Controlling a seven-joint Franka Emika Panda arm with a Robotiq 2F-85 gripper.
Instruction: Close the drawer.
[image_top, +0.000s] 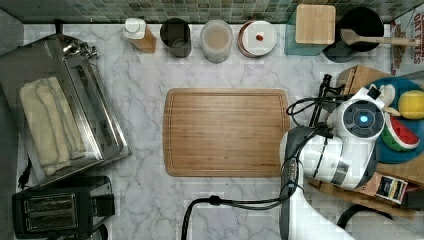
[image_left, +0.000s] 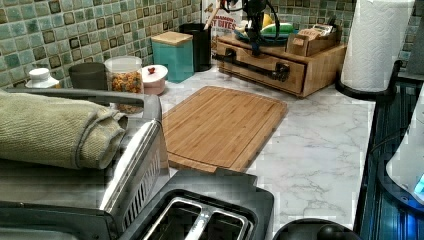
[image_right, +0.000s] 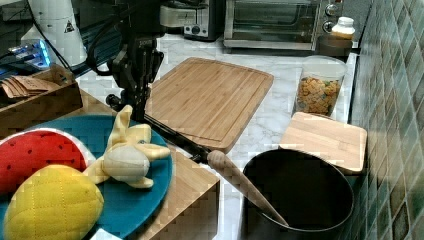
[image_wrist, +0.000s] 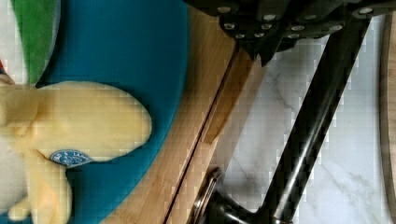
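Found drawer (image_left: 260, 72) at 1 o'clock from cutting board (image_left: 225, 125) in the left view, nearly home (thin gap in the wrist view). Noted gripper (image_left: 256, 49) at black handle (image_left: 270, 71); grip undeterminable. Judged closing push under way; needed straight inward pressure until flush.

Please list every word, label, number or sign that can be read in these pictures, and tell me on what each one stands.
"OAT BITES" (partly cut off): on the box at the top view's right edge.
"BITES": readable on the same box in the left view, behind the black pot.
Print on the small packets is too small to read.
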